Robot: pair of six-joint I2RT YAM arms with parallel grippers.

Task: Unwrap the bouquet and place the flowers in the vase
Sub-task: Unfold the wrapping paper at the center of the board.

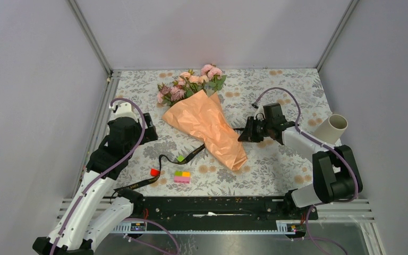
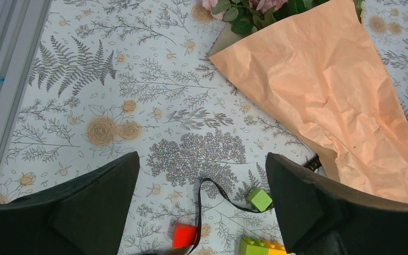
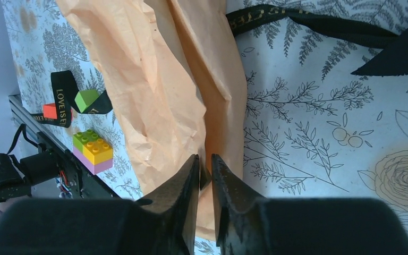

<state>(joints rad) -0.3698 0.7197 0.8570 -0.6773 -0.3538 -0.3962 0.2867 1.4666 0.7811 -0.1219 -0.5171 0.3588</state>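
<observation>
The task is at an early stage. On the floral-print bench (image 1: 276, 164), the bouquet (image 1: 207, 125) lies on its side at the centre. Its orange wrapping paper (image 3: 138, 79) is closed round the stems, and the flowers (image 1: 188, 82) spill out of the far end. No stem is free, so nothing has gone into the vase (image 1: 332, 127). The vase stands well apart at the right edge, behind the right arm, with its mouth open.

The black ribbon (image 3: 62, 93) lies slack on both sides of the paper's narrow part with no knot showing, so the untying looks done. Whether it runs round the paper or only under it cannot be told.

The right end effector (image 3: 204, 170) has its jaws drawn nearly together on a fold at the paper's right edge, probably to peel it open. The left end effector (image 2: 202, 164) hangs with its jaws wide apart and empty over bare cloth, left of the bouquet.

A stacked toy brick (image 1: 181, 177), a red brick (image 1: 154, 172) and a green brick (image 1: 180, 158) lie near the ribbon's left end. They are clear of the paper but could get in the left arm's way if it reaches in.
</observation>
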